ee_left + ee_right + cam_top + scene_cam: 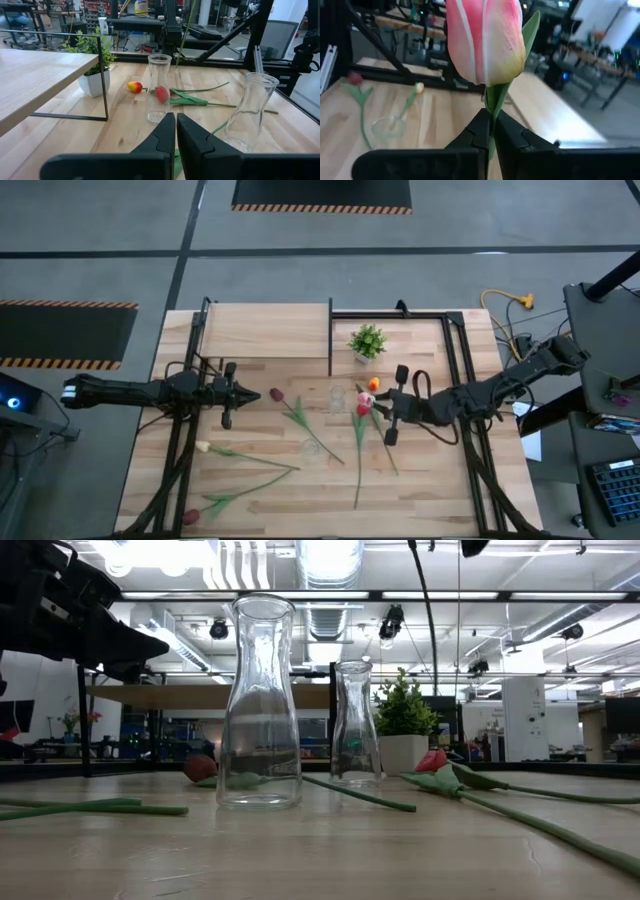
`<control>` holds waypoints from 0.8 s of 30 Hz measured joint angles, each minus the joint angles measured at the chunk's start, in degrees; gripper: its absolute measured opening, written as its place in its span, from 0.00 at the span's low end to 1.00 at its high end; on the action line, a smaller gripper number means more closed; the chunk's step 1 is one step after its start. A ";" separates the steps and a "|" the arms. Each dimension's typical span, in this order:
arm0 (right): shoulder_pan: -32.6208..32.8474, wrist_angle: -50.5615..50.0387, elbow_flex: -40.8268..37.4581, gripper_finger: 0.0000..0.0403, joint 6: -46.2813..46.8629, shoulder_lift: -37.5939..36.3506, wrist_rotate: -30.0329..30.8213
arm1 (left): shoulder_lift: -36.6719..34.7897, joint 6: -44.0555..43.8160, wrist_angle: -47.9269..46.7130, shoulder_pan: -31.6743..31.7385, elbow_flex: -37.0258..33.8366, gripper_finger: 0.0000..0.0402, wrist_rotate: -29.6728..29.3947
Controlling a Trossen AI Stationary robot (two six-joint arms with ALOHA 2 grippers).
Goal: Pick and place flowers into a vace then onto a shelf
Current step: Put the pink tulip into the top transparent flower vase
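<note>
My right gripper (384, 405) (491, 117) sits right of the table's middle, shut on a pink tulip (485, 40) whose head (366, 397) shows beside a red head (363, 409) and an orange one (373, 384). Two clear glass vases (337, 395) (313, 448) stand upright mid-table, the near vase (262, 705) large in the low view. A dark red tulip (277, 395), a cream one (203, 447) and another dark red one (190, 517) lie flat on the table. My left gripper (250, 395) (176, 125) hovers shut, left of the vases. The shelf (265, 330) stands at the far left. My right gripper pinches the pink tulip's green stem (492, 100) between its two fingers just below the head, coming from the table's right side. The head stands just beyond the fingertips. The stem's lower part hangs in the air below the fingers; it is lifted clear.
A small potted plant (367, 342) stands at the far edge, right of the shelf. The shelf's black frame leg (102, 80) rises near the far vase (159, 87). Black rails (460, 380) run along the table's right side. Open wood lies near the front right.
</note>
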 joint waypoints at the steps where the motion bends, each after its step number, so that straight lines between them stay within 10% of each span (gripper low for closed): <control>1: -0.31 -0.04 0.10 0.02 -1.09 0.00 -0.04 | 0.00 -0.02 0.00 0.00 0.00 0.00 0.00; 18: -10.10 11.55 2.21 0.02 -2.58 0.02 -2.79 | -0.01 0.00 0.00 0.00 0.00 0.00 0.00; 24: -13.45 11.91 3.41 0.02 1.65 0.04 -14.22 | -0.01 0.00 0.00 0.00 0.00 0.00 0.00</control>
